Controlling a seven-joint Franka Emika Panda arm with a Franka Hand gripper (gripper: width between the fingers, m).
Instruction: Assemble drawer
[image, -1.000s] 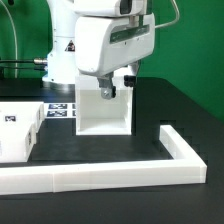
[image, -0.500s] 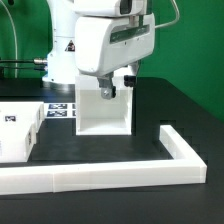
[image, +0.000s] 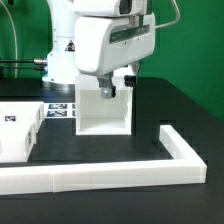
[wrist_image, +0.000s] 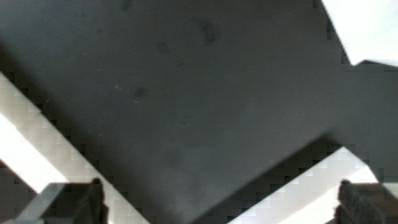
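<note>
The drawer's large white shell (image: 104, 110) stands upright at the table's middle with its open side facing the camera. My gripper (image: 117, 85) hangs in front of the shell, its dark fingers (image: 108, 91) over open table. In the wrist view the gripper (wrist_image: 217, 208) is open wide, its fingertips (wrist_image: 71, 205) far apart, with nothing between them but dark surface and two slanting white edges (wrist_image: 54, 135). A smaller white drawer tray (image: 18, 130) with black-and-white tags lies at the exterior view's left.
A long low white L-shaped rail (image: 110, 176) runs along the front and turns back at the exterior view's right (image: 183, 148). The marker board (image: 60, 110) lies flat behind the tray. The robot's base (image: 62, 45) stands at the back.
</note>
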